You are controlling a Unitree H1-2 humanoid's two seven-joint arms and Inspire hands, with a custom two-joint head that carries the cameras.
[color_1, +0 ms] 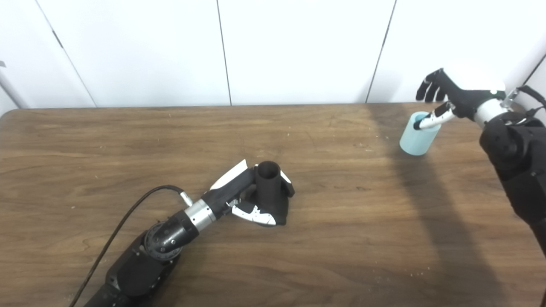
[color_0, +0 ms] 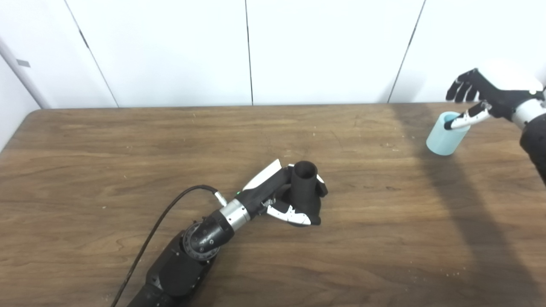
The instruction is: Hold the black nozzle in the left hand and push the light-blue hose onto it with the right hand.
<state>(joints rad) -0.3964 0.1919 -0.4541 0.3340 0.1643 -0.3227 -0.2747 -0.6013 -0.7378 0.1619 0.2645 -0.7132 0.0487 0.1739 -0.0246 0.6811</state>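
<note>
Brown wood-grain desk (color_0: 128, 162) across the whole view, white panelled wall (color_0: 170, 51) behind. Largest on it: left arm entering from the lower left, cable (color_0: 158, 221) trailing beside the wrist. Left robot hand (color_0: 290, 200) near the desk's middle, wrapped around the black nozzle (color_0: 304, 179), clenched on its lower body. Nozzle held roughly upright, open mouth facing up and clear of the fingers, probably so the hose can slide down over it unobstructed. Far off at the right rear corner, right robot hand (color_0: 486, 100) at the light-blue hose (color_0: 445, 134), a short tube standing upright on the desk. Thumb (color_0: 463, 120) hooked across the tube's open rim, other fingers spread above and beyond it, not closed around the wall; apparently a grasp being formed, nothing lifted yet. Hose and nozzle well apart, so the joining step not yet begun. Small pale specks (color_0: 452, 268) scattered over the wood.
</note>
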